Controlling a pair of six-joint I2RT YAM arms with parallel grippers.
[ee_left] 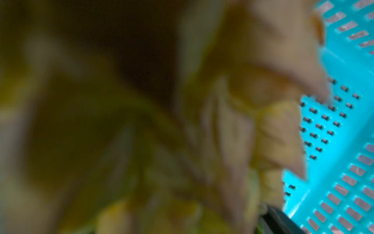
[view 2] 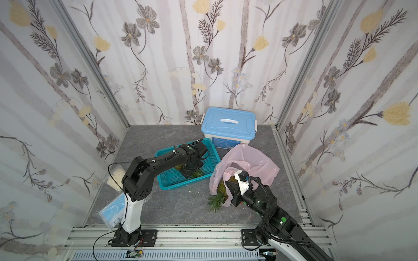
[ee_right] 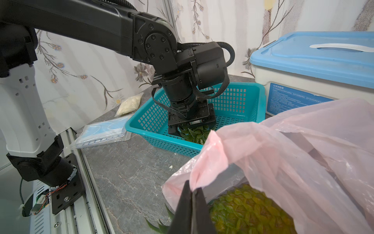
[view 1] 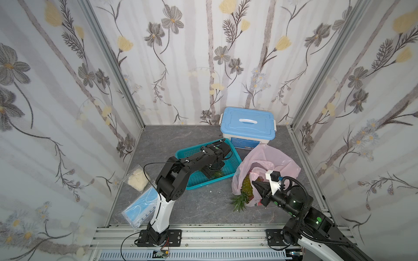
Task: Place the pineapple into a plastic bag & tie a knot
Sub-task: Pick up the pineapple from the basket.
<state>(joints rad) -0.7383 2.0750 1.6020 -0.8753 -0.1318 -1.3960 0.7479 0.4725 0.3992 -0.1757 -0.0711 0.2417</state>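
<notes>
— What is the right gripper (ee_right: 193,189) doing?

— Its two black fingers (ee_right: 182,206) are pressed together. They pinch the rim of the thin translucent pink plastic bag (ee_right: 283,154) at the edge of its gaping mouth.

— And the fruit?

— One yellow-green pineapple (view 1: 247,186) lies on its side in the mouth of the pink plastic bag. Its body is under the film, and its green crown (view 1: 239,201) sticks out onto the grey marbled table (view 1: 203,203), on the robot's side.

— The left gripper (view 1: 210,173)?

— It reaches down into the teal slotted plastic basket (view 1: 236,161), straight over a second pineapple (view 2: 196,173) whose crown leaves poke out from beneath it. In both top views the gripper's own body hides its fingers. From the right wrist view, leaves and the basket wall cover them. The left wrist view is a blur of yellow-brown scales close to the lens, with basket mesh beside them. Those jaws stand wide, but I cannot tell whether they grip the fruit.

— What lies around?

— The basket sits just beside the bag, on its left. A white storage box with a blue lid (view 1: 247,123) stands behind both, against the back wall. A clear packet of blue masks (view 1: 140,208) and a small clear pouch of white lumps (view 1: 135,178) lie at the table's left edge, by the left arm.
</notes>
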